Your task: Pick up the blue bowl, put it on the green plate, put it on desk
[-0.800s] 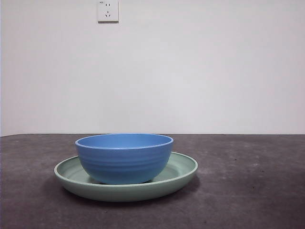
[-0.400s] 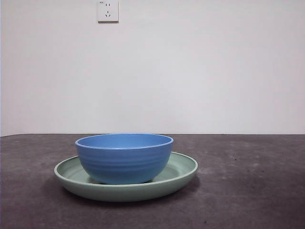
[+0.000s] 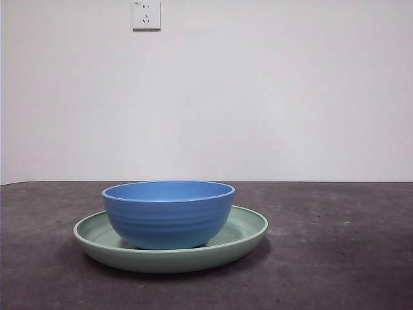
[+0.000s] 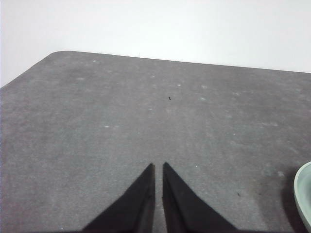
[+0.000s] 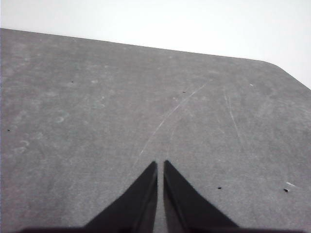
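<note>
The blue bowl (image 3: 168,213) stands upright inside the green plate (image 3: 245,236), which rests on the dark desk (image 3: 335,258) left of centre in the front view. No arm shows in that view. In the left wrist view my left gripper (image 4: 158,167) is shut with nothing in it, above bare desk (image 4: 146,107), and a sliver of the green plate (image 4: 305,194) shows at the picture's edge. My right gripper (image 5: 160,164) is likewise shut and holds nothing, over bare, scratched desk (image 5: 146,97); neither bowl nor plate appears in that view.
A white wall with a power socket (image 3: 146,14) stands behind the desk. The desk's rounded far corners show in both wrist views.
</note>
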